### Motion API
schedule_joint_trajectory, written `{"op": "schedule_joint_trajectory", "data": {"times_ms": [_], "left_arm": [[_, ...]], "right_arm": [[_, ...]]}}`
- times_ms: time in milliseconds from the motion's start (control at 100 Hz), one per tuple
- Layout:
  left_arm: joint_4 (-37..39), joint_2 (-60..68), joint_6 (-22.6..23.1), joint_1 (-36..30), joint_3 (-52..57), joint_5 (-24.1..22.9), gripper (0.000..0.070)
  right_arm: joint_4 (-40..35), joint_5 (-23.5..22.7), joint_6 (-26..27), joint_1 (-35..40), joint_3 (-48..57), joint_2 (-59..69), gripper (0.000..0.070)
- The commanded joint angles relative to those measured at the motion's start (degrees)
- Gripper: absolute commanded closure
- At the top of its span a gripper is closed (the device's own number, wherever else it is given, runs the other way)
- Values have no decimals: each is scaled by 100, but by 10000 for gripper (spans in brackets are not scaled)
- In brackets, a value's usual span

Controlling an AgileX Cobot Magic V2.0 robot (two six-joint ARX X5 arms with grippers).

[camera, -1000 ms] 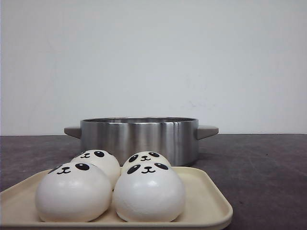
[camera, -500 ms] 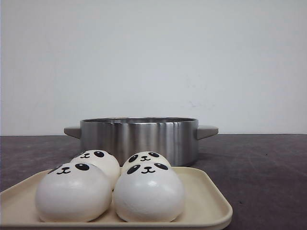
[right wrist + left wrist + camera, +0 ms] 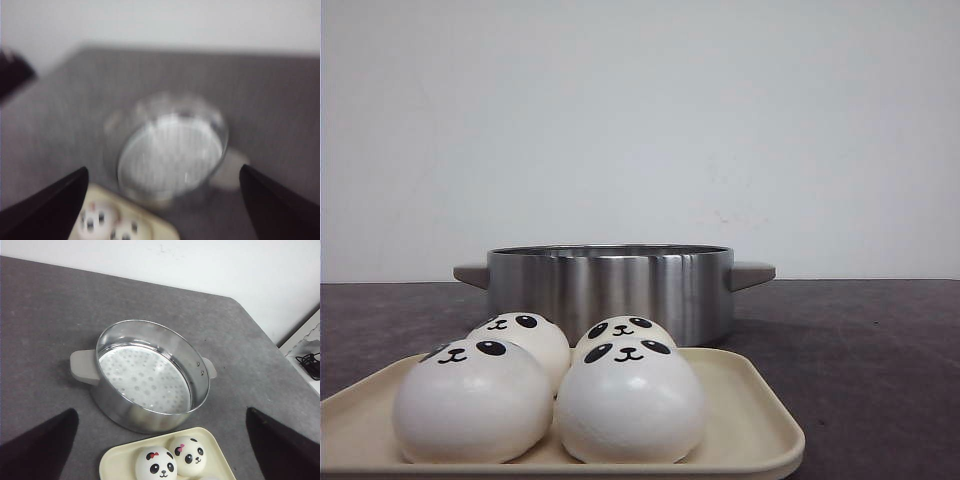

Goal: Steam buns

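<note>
4 panda buns [image 3: 550,395] sit packed 2x2 on cream tray [image 3: 750,430], touching each other. Steel steamer pot [image 3: 610,288] just behind tray on dark gray table [image 3: 860,340], perforated base visible, nothing in it. L gripper [image 3: 160,450] fingers spread wide, holding nothing, above pot/tray. R gripper [image 3: 162,200] same: wide apart, nothing held; that view's blurred.

Four panda-faced buns [image 3: 550,395] on a cream tray [image 3: 750,420]

Glossy white domes with black eye patches, sitting upright, packed two by two and touching, just in front of the steel steamer pot [image 3: 610,290]; its perforated floor holds none.
</note>
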Motion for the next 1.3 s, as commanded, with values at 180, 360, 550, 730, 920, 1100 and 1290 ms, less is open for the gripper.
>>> {"op": "schedule_joint_trajectory", "data": {"times_ms": [180,360,550,730,920,1100,1290], "left_arm": [[-85,20,-4,-160,63,4,0],[-369,22,-2,-323,63,0,0],[-407,22,-2,-557,63,-2,0],[-409,22,-2,-737,63,-2,0],[-411,22,9,-876,63,-26,0],[-409,28,20,-938,63,-111,0],[-415,26,20,-1032,63,-151,0]], "right_arm": [[-1054,81,1097,1113,625,1829,85],[-1058,-37,1401,1353,625,2885,85],[-782,-50,1445,1392,625,3807,85],[-267,-50,1558,1392,625,4286,85],[168,-35,1661,1399,625,4393,94],[310,-33,1663,1392,625,4612,220],[131,-15,1707,1379,625,4918,223]]}}
